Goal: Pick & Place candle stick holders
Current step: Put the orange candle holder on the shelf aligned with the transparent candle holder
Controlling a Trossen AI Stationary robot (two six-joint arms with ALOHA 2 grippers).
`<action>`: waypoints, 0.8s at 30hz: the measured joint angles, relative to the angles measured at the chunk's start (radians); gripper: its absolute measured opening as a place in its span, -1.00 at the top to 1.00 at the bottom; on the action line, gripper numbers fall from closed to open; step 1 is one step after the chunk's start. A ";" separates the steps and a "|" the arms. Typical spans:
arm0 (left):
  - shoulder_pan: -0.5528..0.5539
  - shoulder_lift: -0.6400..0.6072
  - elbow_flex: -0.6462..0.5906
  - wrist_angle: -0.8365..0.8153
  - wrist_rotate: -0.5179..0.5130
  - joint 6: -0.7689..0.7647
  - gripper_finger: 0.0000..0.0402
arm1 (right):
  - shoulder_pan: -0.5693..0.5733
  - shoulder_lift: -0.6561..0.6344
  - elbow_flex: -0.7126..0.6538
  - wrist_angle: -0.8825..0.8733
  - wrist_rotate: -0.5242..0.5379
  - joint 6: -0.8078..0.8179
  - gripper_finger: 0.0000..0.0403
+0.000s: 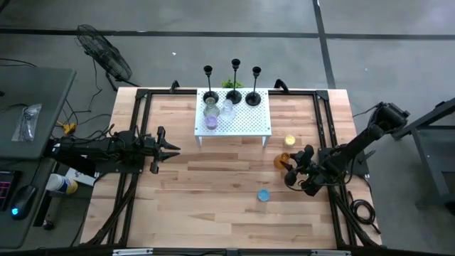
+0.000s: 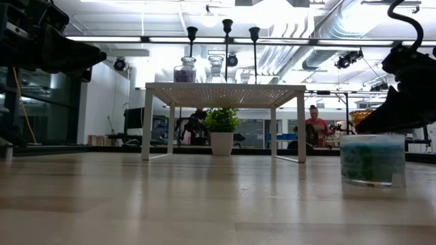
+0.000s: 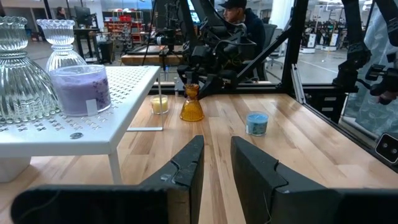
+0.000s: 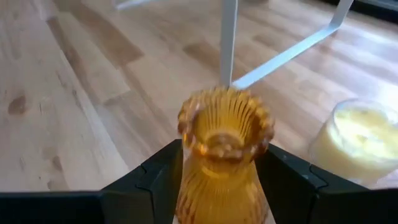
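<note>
An orange ribbed glass holder (image 4: pixel 224 149) stands upright on the table at the right, near the white stand's leg. My right gripper (image 4: pixel 221 158) is open, slanting down, with one finger on each side of the holder. A yellow cup (image 1: pixel 289 141) sits just beyond it, and a blue cup (image 1: pixel 264 195) sits nearer the front. Three black candlesticks (image 1: pixel 233 82), clear glass holders (image 3: pixel 18 74) and a purple cup (image 3: pixel 79 90) stand on the white perforated stand (image 1: pixel 245 124). My left gripper (image 1: pixel 173 148) waits level at the left, open by a narrow gap, with nothing between its fingers. My right gripper has its fingers (image 4: pixel 163 174) on either side of the orange holder's lower neck (image 4: pixel 217 186), coming slantwise from the table's right. The holder stands upright on the table. Whether the fingers touch the glass, I cannot tell.
The stand's thin white legs (image 4: pixel 228 43) rise close behind the orange holder. Black rails (image 1: pixel 327 135) frame the table's sides. Bare wood lies between the two arms and toward the near edge. A potted plant (image 2: pixel 221 129) stands on the table by the white stand, and people show beyond the far edge.
</note>
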 joint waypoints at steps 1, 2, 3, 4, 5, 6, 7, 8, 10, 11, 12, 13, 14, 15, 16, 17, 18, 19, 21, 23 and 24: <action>0.000 0.000 0.000 0.000 0.000 0.000 0.62 | -0.004 0.000 0.000 0.005 0.017 0.000 0.05; 0.000 0.000 0.000 0.000 0.000 0.000 0.62 | -0.009 0.000 0.000 0.010 0.037 -0.001 0.05; 0.000 0.000 0.000 0.000 0.000 0.000 0.62 | -0.014 0.000 0.000 0.012 0.054 -0.001 0.05; 0.000 0.000 0.000 0.000 0.000 0.000 0.62 | -0.019 0.000 0.000 0.012 0.062 -0.001 0.05; 0.000 0.000 0.000 0.000 0.000 0.000 0.62 | -0.025 0.000 0.000 0.011 0.063 -0.001 0.05; 0.000 0.000 0.000 0.000 0.000 0.000 0.62 | -0.030 0.000 0.000 0.011 0.059 -0.001 0.05; 0.000 0.000 0.000 0.000 0.000 0.000 0.62 | -0.034 0.000 0.000 0.011 0.052 -0.001 0.05; 0.000 0.000 0.000 0.000 0.000 0.000 0.62 | -0.036 0.000 0.000 0.011 0.045 -0.001 0.05; 0.000 0.000 0.000 0.000 0.000 0.000 0.62 | -0.037 0.000 0.000 0.011 0.034 -0.001 0.05; 0.000 0.000 0.000 0.000 0.000 0.000 0.62 | -0.037 0.000 0.000 0.011 0.033 -0.001 0.05; 0.000 0.000 0.000 0.000 0.000 0.000 0.62 | -0.037 0.000 0.000 0.011 0.034 -0.001 0.05; 0.000 0.000 0.000 0.000 0.000 0.000 0.62 | -0.037 0.000 0.000 0.011 0.037 -0.001 0.05; 0.000 0.000 0.000 0.000 0.000 0.000 0.62 | -0.037 0.000 0.000 0.011 0.043 -0.001 0.05; 0.000 0.000 0.000 0.000 0.000 0.000 0.62 | -0.037 0.000 0.000 0.011 0.051 -0.001 0.05; 0.000 0.000 0.000 0.000 0.000 0.000 0.62 | -0.037 0.000 0.000 0.011 0.057 -0.001 0.06; 0.000 0.000 0.000 0.000 0.000 0.000 0.62 | -0.037 0.000 0.000 0.011 0.060 -0.001 0.08; 0.000 0.000 0.000 0.000 0.000 0.000 0.62 | -0.037 0.000 0.000 0.011 0.061 -0.001 0.09; 0.000 0.000 0.000 0.000 0.000 0.000 0.62 | -0.037 0.000 0.000 0.011 0.061 -0.001 0.12; 0.000 0.000 0.000 0.000 0.000 0.000 0.62 | -0.037 0.000 0.000 0.011 0.061 -0.001 0.18; 0.000 0.000 0.000 0.000 0.000 0.000 0.62 | -0.037 0.000 0.000 0.008 0.060 -0.001 0.25; 0.000 0.000 0.000 0.000 0.000 0.000 0.62 | -0.037 0.000 0.000 0.008 0.060 -0.002 0.28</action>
